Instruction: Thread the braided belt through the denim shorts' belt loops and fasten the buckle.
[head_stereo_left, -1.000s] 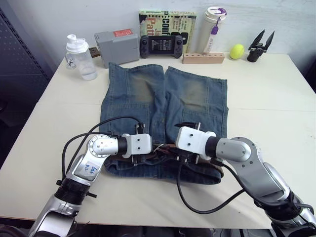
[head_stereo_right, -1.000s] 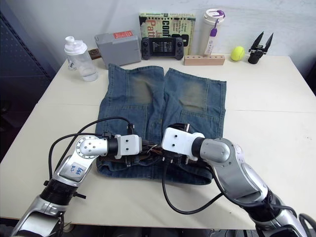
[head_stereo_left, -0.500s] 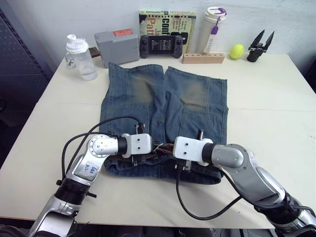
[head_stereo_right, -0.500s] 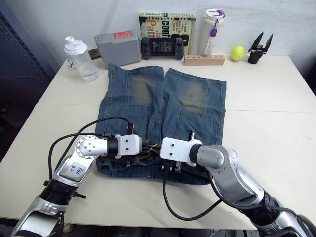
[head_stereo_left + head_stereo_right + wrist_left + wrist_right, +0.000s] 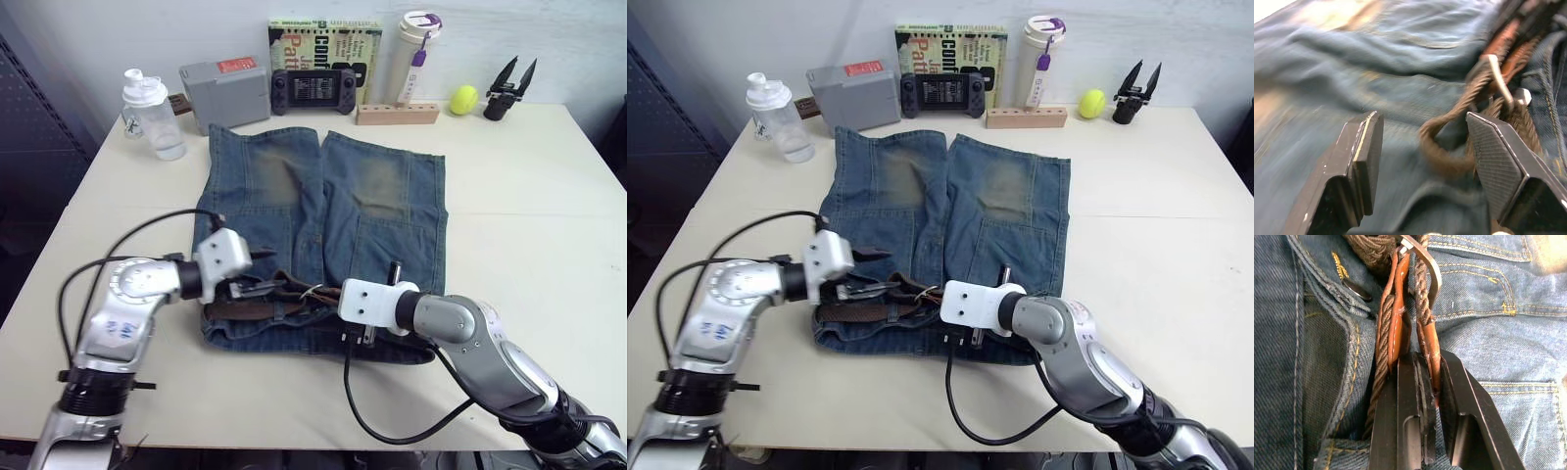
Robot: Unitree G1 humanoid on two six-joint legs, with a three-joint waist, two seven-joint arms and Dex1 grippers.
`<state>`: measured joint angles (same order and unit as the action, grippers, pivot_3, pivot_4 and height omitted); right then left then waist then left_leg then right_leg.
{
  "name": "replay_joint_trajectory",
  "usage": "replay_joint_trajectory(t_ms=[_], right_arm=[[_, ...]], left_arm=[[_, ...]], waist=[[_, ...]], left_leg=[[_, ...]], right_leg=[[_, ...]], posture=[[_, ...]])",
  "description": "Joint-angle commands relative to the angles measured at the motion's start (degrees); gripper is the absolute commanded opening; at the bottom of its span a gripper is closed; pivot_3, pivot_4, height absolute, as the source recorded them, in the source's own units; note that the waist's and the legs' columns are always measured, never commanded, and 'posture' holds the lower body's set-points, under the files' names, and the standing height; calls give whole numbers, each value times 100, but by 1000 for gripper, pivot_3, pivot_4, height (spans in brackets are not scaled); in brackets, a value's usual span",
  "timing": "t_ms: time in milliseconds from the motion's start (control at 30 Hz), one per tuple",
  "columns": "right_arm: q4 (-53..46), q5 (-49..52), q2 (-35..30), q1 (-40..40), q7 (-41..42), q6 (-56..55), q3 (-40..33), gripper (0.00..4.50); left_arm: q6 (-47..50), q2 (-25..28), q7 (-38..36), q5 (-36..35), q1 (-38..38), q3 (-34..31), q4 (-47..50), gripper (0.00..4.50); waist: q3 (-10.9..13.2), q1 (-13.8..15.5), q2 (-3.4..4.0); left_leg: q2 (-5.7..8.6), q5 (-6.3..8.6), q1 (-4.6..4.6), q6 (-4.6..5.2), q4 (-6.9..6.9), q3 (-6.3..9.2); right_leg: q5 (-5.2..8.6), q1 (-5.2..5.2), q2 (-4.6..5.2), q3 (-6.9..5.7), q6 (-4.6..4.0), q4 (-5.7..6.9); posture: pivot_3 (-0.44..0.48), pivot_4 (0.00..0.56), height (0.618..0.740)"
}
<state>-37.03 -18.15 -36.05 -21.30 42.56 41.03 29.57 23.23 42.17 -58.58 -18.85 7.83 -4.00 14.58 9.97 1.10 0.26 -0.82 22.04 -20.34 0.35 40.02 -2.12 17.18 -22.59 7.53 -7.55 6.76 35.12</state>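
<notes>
Overall, the bench (image 5: 549, 245) is a smooth, pale cream slab set against a plain light wall, with dark floor beyond its left edge. Largest on it, the denim shorts (image 5: 323, 215) lie flat at mid-bench, waistband toward the near edge, legs toward the far edge, blue twill with faded yellowish patches. Along the waistband runs the braided belt (image 5: 265, 310), dark-brown woven cord, bunched near the fly. Its buckle (image 5: 1425, 259), a silvery metal frame on tan leather, sits just ahead of the right pincer (image 5: 1427, 382), whose ribbed black fingers are clamped narrow on the belt's leather end. The left pincer (image 5: 1422, 156) is closing, its fingers over the denim, a loop of braid between them. Along the far edge: a book (image 5: 323, 49), grey box (image 5: 225, 93), game controller (image 5: 313, 90), white tumbler (image 5: 413, 54), clear bottle (image 5: 147, 113), wooden block (image 5: 397, 114), yellow ball (image 5: 462, 99).
</notes>
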Motion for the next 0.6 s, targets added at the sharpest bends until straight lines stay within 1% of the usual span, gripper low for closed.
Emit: replay_joint_trajectory(t_ms=[33, 133, 200, 233, 300, 333, 367, 400, 467, 500, 533, 600], right_arm=[[-290, -32, 30, 155, -154, -86, -296, 0], [-553, 16, -176, 666, -275, -383, -691, 0], [-593, -34, -576, 1544, -551, -1188, -1283, 0], [-571, -63, -723, 1855, -649, -1537, -1484, 0], [-315, -86, -975, 2568, -972, -2398, -2096, 0], [-201, -89, -1063, 2778, -1082, -2676, -2302, 0], [24, -83, -1134, 3064, -1261, -3069, -2677, 0], [246, -92, -1216, 3294, -1389, -3396, -2978, 0], [722, -102, -1334, 3624, -1565, -3833, -3455, 0], [864, -110, -1360, 3691, -1596, -3954, -3561, 0], [1005, -68, -1331, 3713, -1654, -4091, -3670, 0], [1170, -52, -1254, 3653, -1747, -4278, -3735, 0]], left_arm=[[-521, 185, -108, 488, -189, 452, -106, 114], [-862, 395, -219, 824, -392, 712, -250, 114], [-1170, 544, -184, 1138, -493, 852, -529, 114], [-1250, 576, -156, 1196, -508, 880, -622, 114], [-1464, 631, -141, 1253, -529, 922, -746, 114], [-1548, 649, -132, 1280, -534, 939, -777, 114], [-1620, 666, -123, 1306, -538, 960, -807, 114], [-1673, 670, -101, 1316, -536, 972, -830, 114], [-1748, 663, -51, 1331, -515, 989, -891, 114], [-1771, 663, -37, 1331, -508, 995, -908, 114], [-1803, 666, -19, 1347, -513, 1007, -911, 114], [-1872, 670, 4, 1378, -519, 1040, -927, 114]], waist=[[0, 5, 0], [0, 13, 0], [-1, 29, 2], [-5, 33, 6], [-7, 18, 8], [-15, 13, 20], [-28, 9, 37], [-30, -2, 39], [-37, 11, 52], [-38, 11, 52], [-38, 10, 52], [-42, 9, 59]], left_leg=[[0, 0, 0, 0, 0, -2], [0, 0, 0, 0, 0, -7], [0, 1, 0, -1, -3, -8], [1, 1, 0, -1, -4, -9], [4, 3, 6, 1, -12, -18], [1, 3, 18, 1, -15, -23], [-2, 3, 20, 1, -14, -24], [-1, 3, 29, 1, -18, -29], [-1, 2, 71, 1, -41, -48], [-1, 3, 80, 1, -46, -52], [0, 3, 121, 3, -66, -64], [-4, 4, 128, 5, -71, -63]], right_leg=[[0, 0, -1, -1, 0, 0], [0, 0, -1, 0, 0, -1], [0, 0, 0, -1, 0, -3], [0, 1, 1, -1, 0, -4], [0, 8, 3, 1, 0, -11], [0, 12, 1, 6, 0, -10], [0, 12, 0, 8, 0, -6], [0, 14, 0, 13, 0, -6], [0, 30, 0, 37, 1, -4], [0, 35, 1, 41, 1, -6], [0, 66, 0, 50, 1, -21], [0, 71, -2, 50, 1, -27]], posture=[[0, 150, 731], [0, 150, 731], [0, 150, 731], [0, 150, 731], [0, 150, 731], [0, 150, 731], [0, 150, 731], [0, 150, 731], [0, 150, 731], [0, 150, 731], [0, 150, 731], [0, 150, 731]])
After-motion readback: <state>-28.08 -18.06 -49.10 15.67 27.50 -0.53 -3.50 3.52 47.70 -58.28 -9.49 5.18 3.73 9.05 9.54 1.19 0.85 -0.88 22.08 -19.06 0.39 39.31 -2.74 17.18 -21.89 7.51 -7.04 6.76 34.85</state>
